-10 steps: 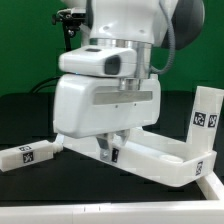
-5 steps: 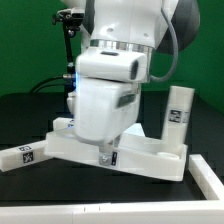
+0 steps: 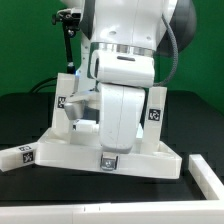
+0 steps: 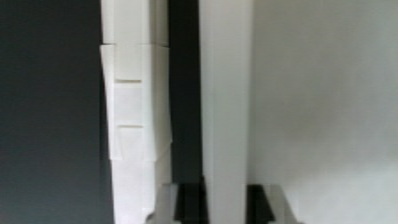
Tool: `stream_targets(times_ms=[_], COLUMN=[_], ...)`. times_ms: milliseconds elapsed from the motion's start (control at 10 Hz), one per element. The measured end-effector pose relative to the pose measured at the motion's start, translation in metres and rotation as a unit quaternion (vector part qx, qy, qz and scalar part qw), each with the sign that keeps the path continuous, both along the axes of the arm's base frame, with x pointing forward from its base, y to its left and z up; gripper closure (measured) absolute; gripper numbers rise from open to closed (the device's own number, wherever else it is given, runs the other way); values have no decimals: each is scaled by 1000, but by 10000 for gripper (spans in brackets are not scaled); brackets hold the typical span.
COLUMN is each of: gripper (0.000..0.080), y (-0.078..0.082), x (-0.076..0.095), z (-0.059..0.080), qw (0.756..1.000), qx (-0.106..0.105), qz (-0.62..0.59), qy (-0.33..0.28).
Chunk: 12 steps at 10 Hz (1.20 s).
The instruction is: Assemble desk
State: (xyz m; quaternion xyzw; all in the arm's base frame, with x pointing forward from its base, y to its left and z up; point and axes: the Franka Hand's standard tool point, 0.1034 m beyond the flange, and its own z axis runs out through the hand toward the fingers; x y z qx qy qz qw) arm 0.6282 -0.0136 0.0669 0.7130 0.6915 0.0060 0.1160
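Parts count, as far as you can see it from here

You've got one tabletop (image 3: 70,152) with two legs standing on it: a leg (image 3: 66,88) toward the exterior view's left and a leg (image 3: 155,98) toward its right. A third leg (image 3: 12,160) lies loose at the left. One more white bar (image 3: 205,172) sits at the right edge, and I can't tell if it's leg number four. You can count four tags: a tag (image 3: 62,103) and a tag (image 3: 154,115) on the standing legs, and two tags on the loose one. There's one arm (image 3: 125,70) and one black pole (image 3: 68,35) behind it. The wrist view is too close to count anything.
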Motion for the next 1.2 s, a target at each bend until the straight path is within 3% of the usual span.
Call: stream_targets(times_ms=[200,300,800,1200], gripper=[757,757,757,757], y=[22,25,22,36], x=[14,23,23,23], z=[-13,-18,-20,-29], qw=[1000,1000,999,999], qx=[11,11,14,15], qz=[-23,-18,-28,-10], qy=[-7,-16,-21,-28])
